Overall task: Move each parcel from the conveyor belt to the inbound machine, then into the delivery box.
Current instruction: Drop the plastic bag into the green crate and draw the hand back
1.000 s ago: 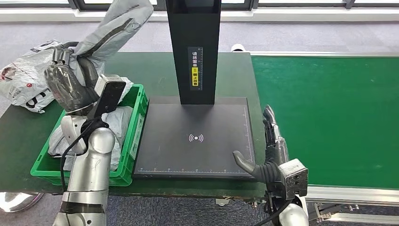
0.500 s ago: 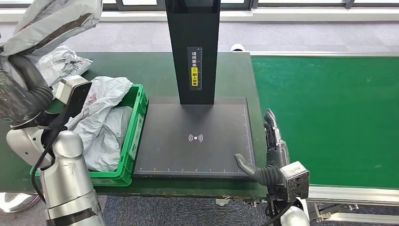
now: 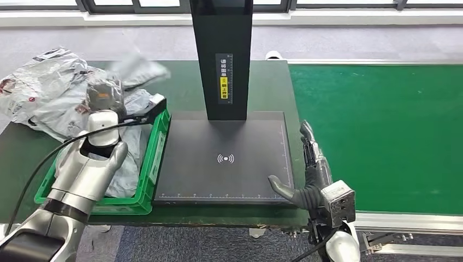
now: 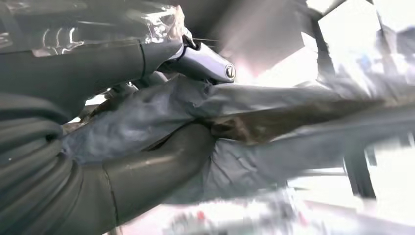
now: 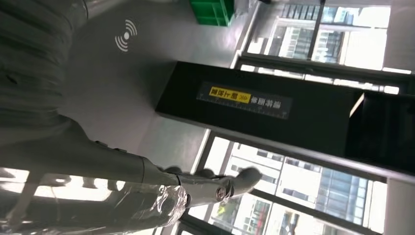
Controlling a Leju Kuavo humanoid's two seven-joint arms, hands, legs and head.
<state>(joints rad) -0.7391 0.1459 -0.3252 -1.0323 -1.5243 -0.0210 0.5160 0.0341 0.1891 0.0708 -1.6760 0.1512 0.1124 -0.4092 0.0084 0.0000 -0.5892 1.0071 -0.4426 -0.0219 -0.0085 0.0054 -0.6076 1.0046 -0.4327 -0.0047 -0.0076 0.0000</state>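
My left hand point(image 3: 104, 90) grips a grey plastic parcel point(image 3: 139, 68), which is blurred, above the far end of the green delivery box point(image 3: 155, 158). Up close, the left hand point(image 4: 112, 161) has its thumb and fingers clamped around the crumpled parcel point(image 4: 293, 142). More grey parcels point(image 3: 128, 164) lie inside the box. The inbound machine's black scan plate point(image 3: 224, 158) with its black column point(image 3: 221, 54) stands bare in the middle. My right hand point(image 3: 308, 174) is at the plate's right front corner, fingers straight, thumb out, holding nothing. In the right wrist view the right hand point(image 5: 98, 161) hovers beside the plate point(image 5: 112, 73).
A heap of grey parcels point(image 3: 43, 98) lies on the dark green table at the far left, behind the box. The green conveyor belt point(image 3: 382, 131) runs along the right side. Grey carpet and a window wall lie beyond the table.
My left arm has swung down and rightward from its raised position at the left, carrying the parcel low over the box's far end. My right hand has stayed put.
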